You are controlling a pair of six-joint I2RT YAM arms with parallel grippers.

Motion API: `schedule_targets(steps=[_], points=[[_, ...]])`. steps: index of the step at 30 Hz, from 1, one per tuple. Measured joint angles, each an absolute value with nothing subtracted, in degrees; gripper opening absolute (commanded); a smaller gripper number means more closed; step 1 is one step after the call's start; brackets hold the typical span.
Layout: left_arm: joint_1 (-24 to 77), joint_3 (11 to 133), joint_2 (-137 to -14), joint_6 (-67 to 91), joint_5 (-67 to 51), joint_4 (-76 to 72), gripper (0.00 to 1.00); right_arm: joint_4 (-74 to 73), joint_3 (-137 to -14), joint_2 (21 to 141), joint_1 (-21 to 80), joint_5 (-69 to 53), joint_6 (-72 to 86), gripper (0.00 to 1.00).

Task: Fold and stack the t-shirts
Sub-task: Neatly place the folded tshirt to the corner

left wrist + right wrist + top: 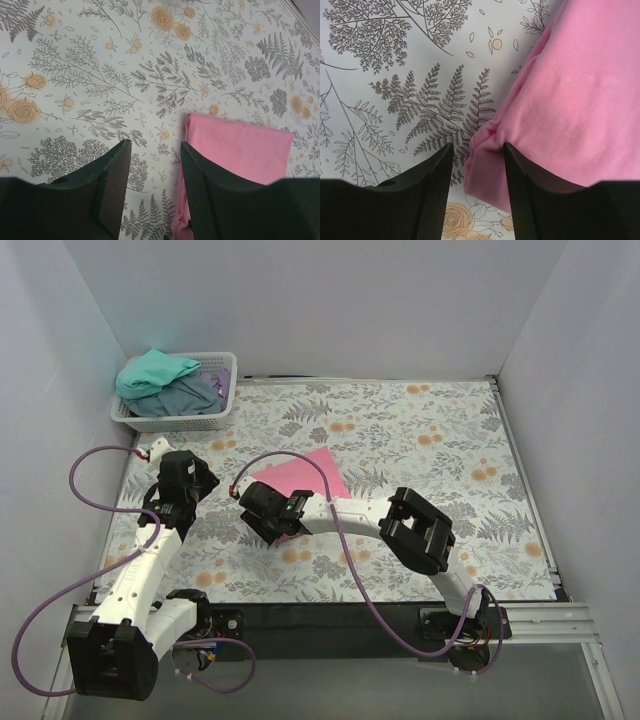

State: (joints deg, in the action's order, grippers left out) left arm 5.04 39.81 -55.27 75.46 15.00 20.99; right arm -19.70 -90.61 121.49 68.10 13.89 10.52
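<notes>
Centrally, a folded pink t-shirt [305,475] is laid on the floral tablecloth [450,440], its bunched corner under the right gripper [477,150], spread and empty like the left gripper [155,147] nearby, and the fold could be dragged open if only one layer were pinched.

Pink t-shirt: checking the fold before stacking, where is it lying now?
Top view: the pink t-shirt lies folded on the floral table, left of centre, its near edge at the right gripper; the white basket sits back-left.
</notes>
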Motion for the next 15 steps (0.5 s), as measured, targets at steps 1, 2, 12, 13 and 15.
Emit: schedule_targets(steps=[1,2,12,13,15], points=[[5.02,39.81,-55.33,75.46,15.00,20.99,0.43,-20.03,-91.15,121.84,68.36,14.79,10.24,0.51],[5.02,39.81,-55.42,75.46,15.00,20.99,0.43,-20.34,-91.70,122.32,68.62,15.94,10.04,0.50],[4.97,39.81,-55.77,75.46,14.98,20.99,0.43,-22.63,-92.84,124.64,69.73,32.88,8.82,0.01],[4.97,39.81,-55.79,75.46,14.98,20.99,0.43,-22.76,-92.47,124.64,69.36,34.17,8.82,0.01],[4.95,39.81,-55.81,75.46,14.96,20.99,0.43,-22.59,-91.31,124.36,68.16,36.23,8.78,0.01]])
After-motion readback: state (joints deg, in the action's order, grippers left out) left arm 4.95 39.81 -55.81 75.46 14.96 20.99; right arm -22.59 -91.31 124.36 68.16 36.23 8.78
